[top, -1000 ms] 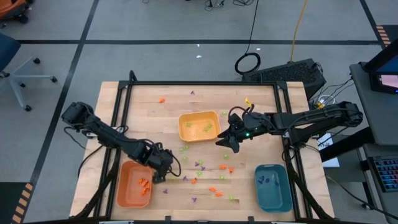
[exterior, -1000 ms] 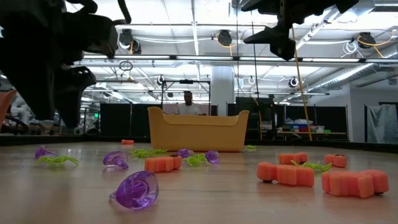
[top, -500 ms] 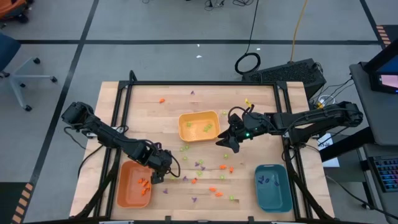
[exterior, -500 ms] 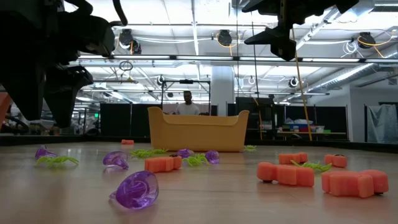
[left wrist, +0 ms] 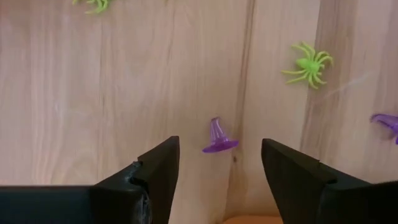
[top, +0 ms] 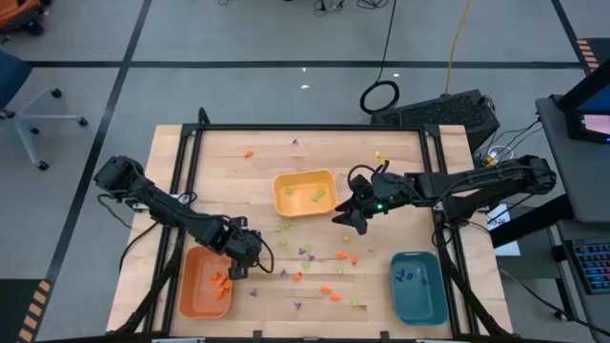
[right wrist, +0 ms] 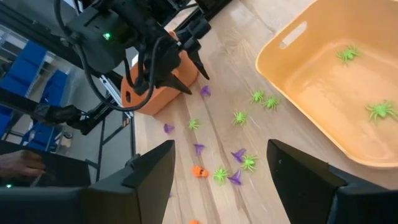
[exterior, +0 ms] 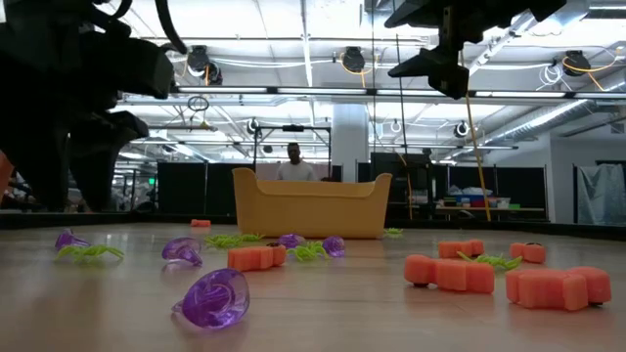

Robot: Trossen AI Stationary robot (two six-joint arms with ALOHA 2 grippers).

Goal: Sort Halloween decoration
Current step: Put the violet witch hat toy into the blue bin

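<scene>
Tiny orange, light green and purple Halloween decoration pieces (top: 324,276) lie scattered on the wooden table between the trays. Some orange ones lie in the orange tray (top: 195,295), green spiders in the yellow tray (top: 291,181), purple ones in the teal tray (top: 424,300). My left gripper (top: 240,270) points down beside the orange tray's right rim, open. A purple witch hat (left wrist: 217,140) lies on its side on the wood below, between the two fingers (left wrist: 163,163) and apart from both. My right gripper (top: 348,217) hangs open in the air right of the yellow tray.
A green spider (left wrist: 306,63) and another purple piece (left wrist: 388,121) lie on the wood close to my left gripper. Near the front edge lie chunky orange pieces (exterior: 450,274) and a purple witch hat. A black frame runs along the table's edges (top: 305,128).
My left gripper has rolled a little about the line it points along, staying beside the orange tray. No piece on the table has moved.
</scene>
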